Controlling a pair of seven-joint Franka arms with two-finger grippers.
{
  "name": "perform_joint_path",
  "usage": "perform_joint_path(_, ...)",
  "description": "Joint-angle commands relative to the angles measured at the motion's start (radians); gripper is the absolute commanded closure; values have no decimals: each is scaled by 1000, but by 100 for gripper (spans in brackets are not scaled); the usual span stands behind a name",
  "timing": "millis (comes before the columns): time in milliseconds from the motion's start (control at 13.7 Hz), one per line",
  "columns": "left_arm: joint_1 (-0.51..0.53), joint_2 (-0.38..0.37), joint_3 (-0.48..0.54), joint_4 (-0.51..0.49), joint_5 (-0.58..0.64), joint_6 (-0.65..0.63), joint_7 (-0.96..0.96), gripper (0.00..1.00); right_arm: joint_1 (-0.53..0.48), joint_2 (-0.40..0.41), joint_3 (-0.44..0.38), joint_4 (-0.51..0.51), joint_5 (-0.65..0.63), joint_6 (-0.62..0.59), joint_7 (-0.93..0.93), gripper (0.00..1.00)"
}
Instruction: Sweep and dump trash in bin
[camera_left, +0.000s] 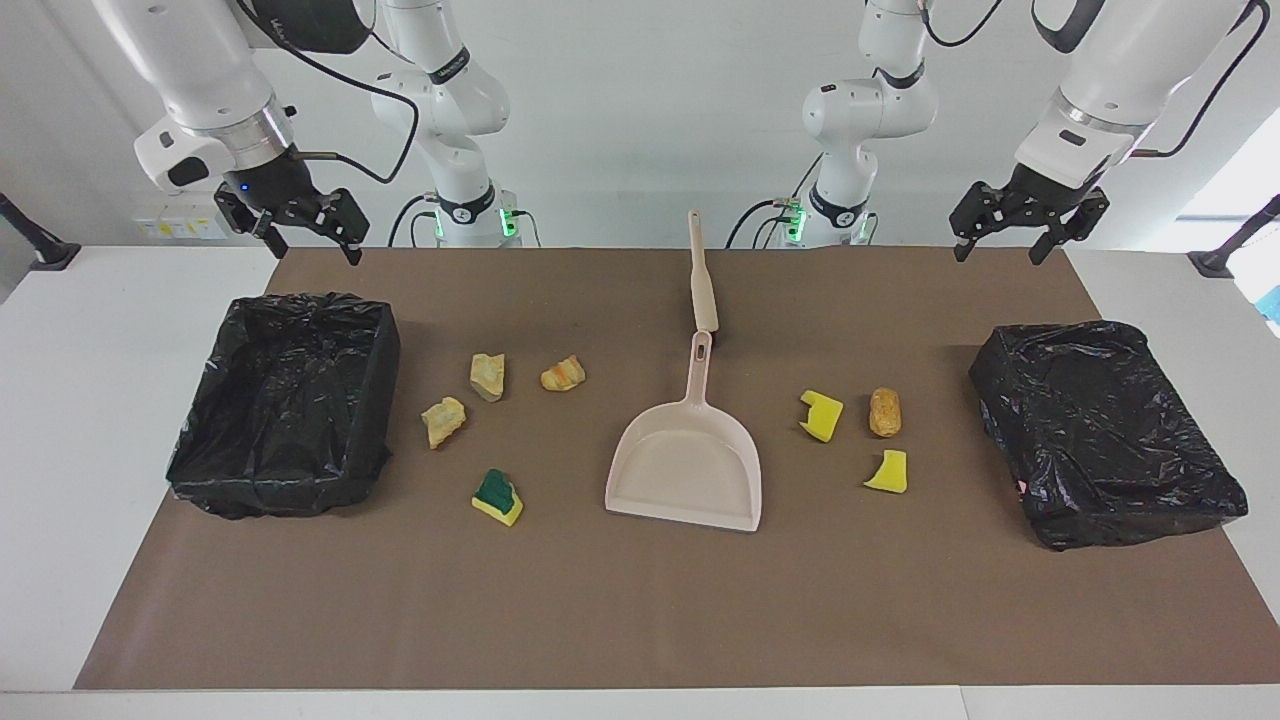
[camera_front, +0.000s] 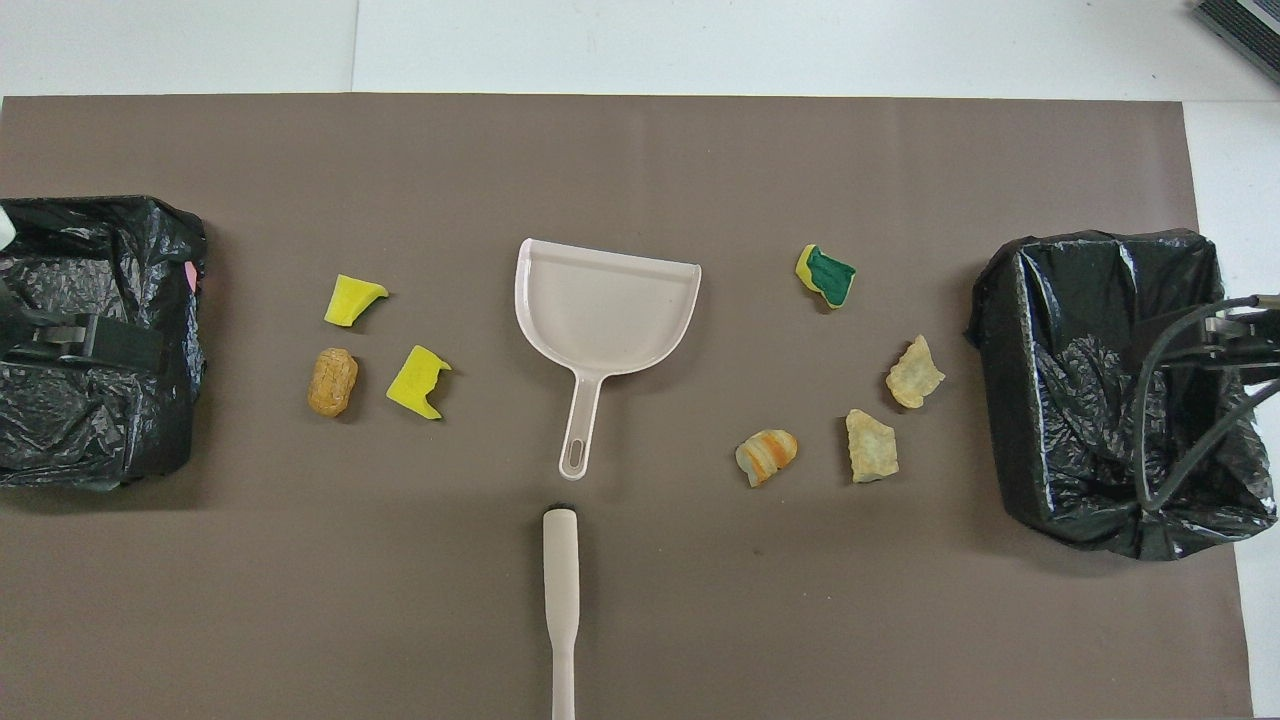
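Observation:
Several trash scraps lie on the brown mat. Toward the right arm's end are a green-topped sponge (camera_left: 497, 497) (camera_front: 826, 275), two pale lumps (camera_left: 443, 420) (camera_left: 487, 376) and an orange-striped lump (camera_left: 563, 374). Toward the left arm's end are two yellow sponge chunks (camera_left: 820, 416) (camera_left: 887, 472) and a tan bread-like lump (camera_left: 884, 412). My right gripper (camera_left: 313, 250) is open and empty, up in the air over the bin (camera_left: 385, 340) at its end. My left gripper (camera_left: 997, 252) is open and empty, up over the other bin (camera_left: 1105, 430).
A beige dustpan (camera_left: 686, 468) (camera_front: 605, 310) lies mid-mat with its handle toward the robots. A beige brush (camera_left: 703, 280) (camera_front: 561, 590) lies in line with it, nearer to the robots. Both bins (camera_front: 1010, 380) (camera_front: 150, 260) are lined with black bags.

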Motion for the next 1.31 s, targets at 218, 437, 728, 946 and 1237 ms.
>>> perform_joint_path(218, -30, -76, -9, -138, -17, 13, -16, 0, -7, -6, 6, 3, 6, -23, -24, 0)
perform_joint_path(437, -138, -131, -9, -253, -43, 22, -69, 0, -15, -6, 4, 1, 6, -25, -24, 0)
perform_joint_path(728, -303, -217, -9, -393, -97, 45, -194, 0, -7, -8, 4, 1, 6, -28, -19, 0)
perform_joint_path(946, -395, -254, -9, -472, -140, 62, -225, 0, -9, -9, 4, -3, 7, -26, -21, 0)
perform_joint_path(1237, -513, -306, -11, -592, -195, 114, -335, 0, -9, -12, 4, -8, 9, -25, -19, 0)
